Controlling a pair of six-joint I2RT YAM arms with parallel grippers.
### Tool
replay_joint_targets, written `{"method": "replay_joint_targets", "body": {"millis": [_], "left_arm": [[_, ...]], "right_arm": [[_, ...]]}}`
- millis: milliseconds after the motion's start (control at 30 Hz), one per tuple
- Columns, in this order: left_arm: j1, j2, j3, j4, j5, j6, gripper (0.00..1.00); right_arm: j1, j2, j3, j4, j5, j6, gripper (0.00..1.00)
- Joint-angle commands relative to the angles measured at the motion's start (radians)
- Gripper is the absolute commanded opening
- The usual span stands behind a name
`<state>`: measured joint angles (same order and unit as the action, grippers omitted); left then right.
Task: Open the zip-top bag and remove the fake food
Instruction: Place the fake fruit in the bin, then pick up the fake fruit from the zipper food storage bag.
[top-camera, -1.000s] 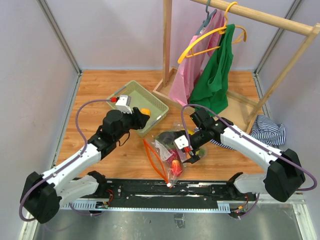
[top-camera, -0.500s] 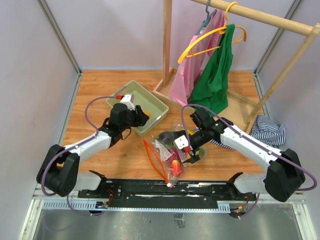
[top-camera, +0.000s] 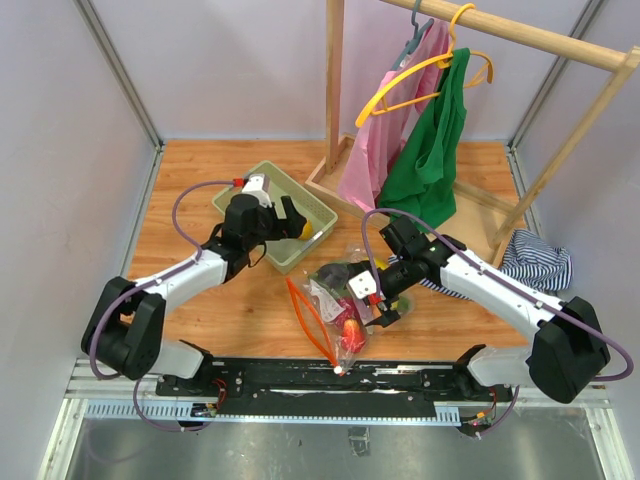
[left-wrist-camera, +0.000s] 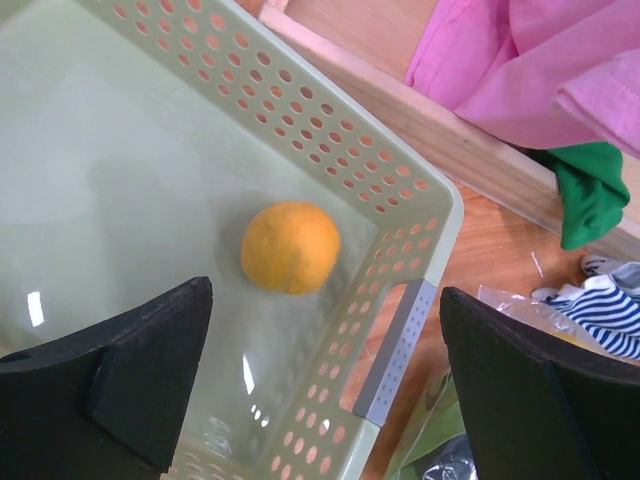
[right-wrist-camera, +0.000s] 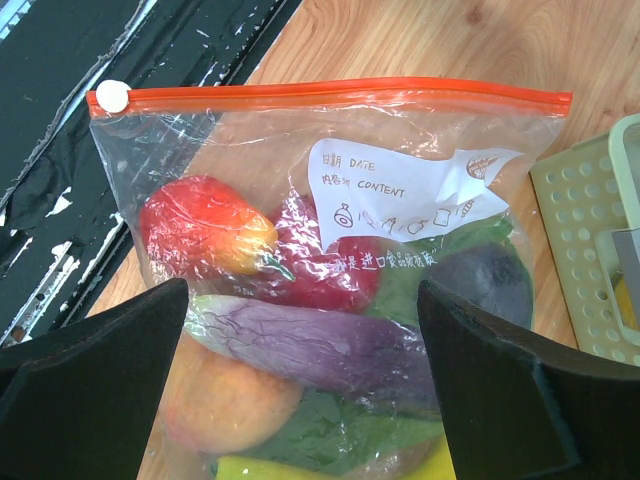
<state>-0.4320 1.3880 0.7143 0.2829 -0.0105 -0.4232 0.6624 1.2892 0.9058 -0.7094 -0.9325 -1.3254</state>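
Both my pincers are released: the left gripper (left-wrist-camera: 322, 295) hangs over the orange (left-wrist-camera: 290, 247) in the basket (left-wrist-camera: 398, 325), and the right gripper (right-wrist-camera: 302, 290) hovers above the bag (right-wrist-camera: 250, 150) at the middle of the desk's near edge. I'd pin the bag and lift one fruit (right-wrist-camera: 200, 235) out through its mouth. The mouth faces the desk's left edge, with the zip strip (top-camera: 312, 325) running slantwise from near to far.

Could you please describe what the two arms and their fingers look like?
Both the left arm and right arm have white link shells joined by bulky black joint housings. A purple-grey cable loops beside each, and a small white camera block with a red detail sits at each wrist. The fingers are broad, matte black wedges.
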Motion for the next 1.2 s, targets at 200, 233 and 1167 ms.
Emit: {"method": "replay_joint_targets", "body": {"millis": [200,233,1167], "left_arm": [[0.009,-0.207,-0.124,0.070,0.157,-0.001,1.00],[0.009,-0.234,-0.145,0.079,0.191,-0.010,0.99],[-0.154,-0.868,-0.493,-0.193,0.483,-0.382,0.49]], "right_arm": [[-0.009,0.003,0.021,-0.027,-0.020,-0.026,0.99],[-0.009,0.002,0.021,-0.027,-0.028,-0.027,0.99],[0.148,-0.021,-0.051,-0.102,-0.022,-0.294,0.91]]}}
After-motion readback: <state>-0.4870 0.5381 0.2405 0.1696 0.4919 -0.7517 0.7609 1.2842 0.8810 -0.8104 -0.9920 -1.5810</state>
